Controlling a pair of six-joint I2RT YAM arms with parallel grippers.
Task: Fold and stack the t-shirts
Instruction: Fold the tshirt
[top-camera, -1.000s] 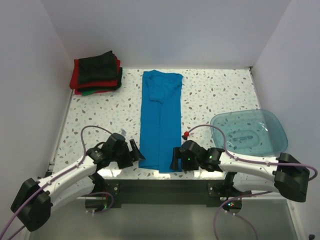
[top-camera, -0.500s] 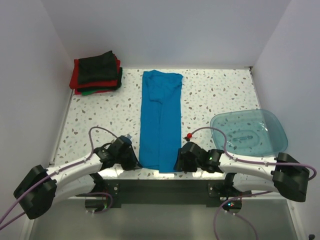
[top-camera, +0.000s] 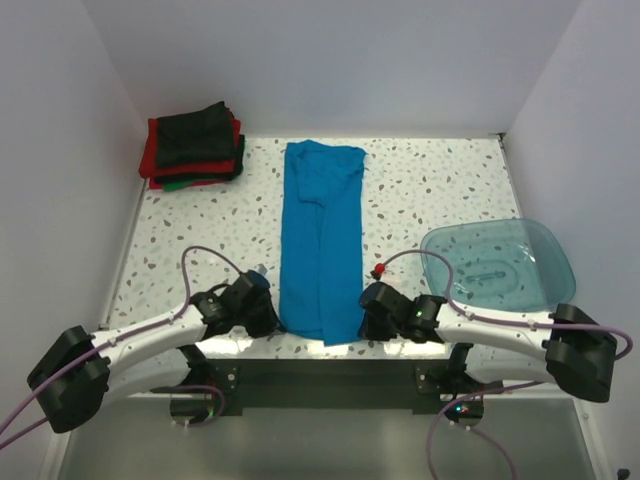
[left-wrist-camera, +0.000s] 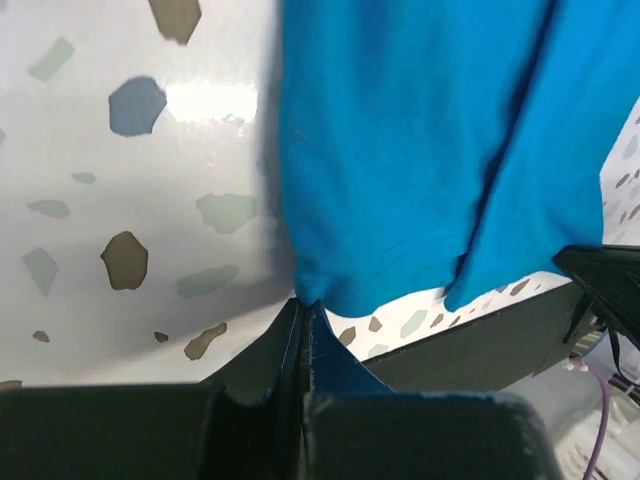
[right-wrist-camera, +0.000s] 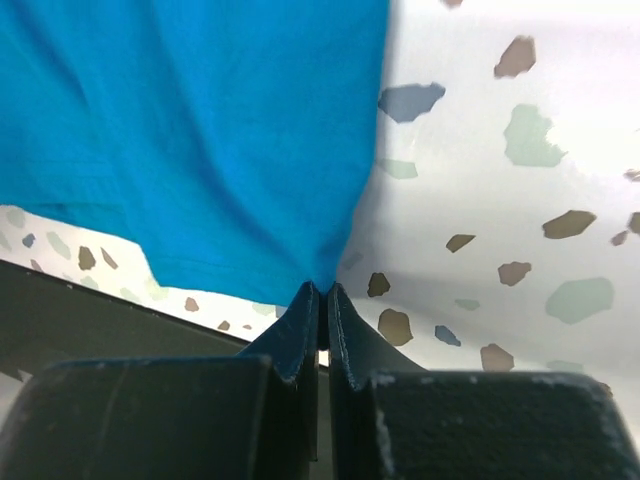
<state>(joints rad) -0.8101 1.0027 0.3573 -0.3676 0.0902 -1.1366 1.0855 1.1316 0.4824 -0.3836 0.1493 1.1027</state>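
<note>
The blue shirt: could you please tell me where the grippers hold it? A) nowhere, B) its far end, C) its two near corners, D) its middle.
C: the left gripper and the right gripper are each pinched shut on a near corner of the blue shirt.

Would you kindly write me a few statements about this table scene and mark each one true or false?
1. The blue t-shirt lies as a long narrow strip down the middle of the table. True.
2. The left tool is open and clear of the cloth. False: it is shut on the shirt's near left corner.
3. The right tool is shut on the shirt's near right corner. True.
4. The folded stack sits inside the plastic tub. False: the stack is at the far left corner, and the tub lies apart on the right with no shirt in it.
</note>
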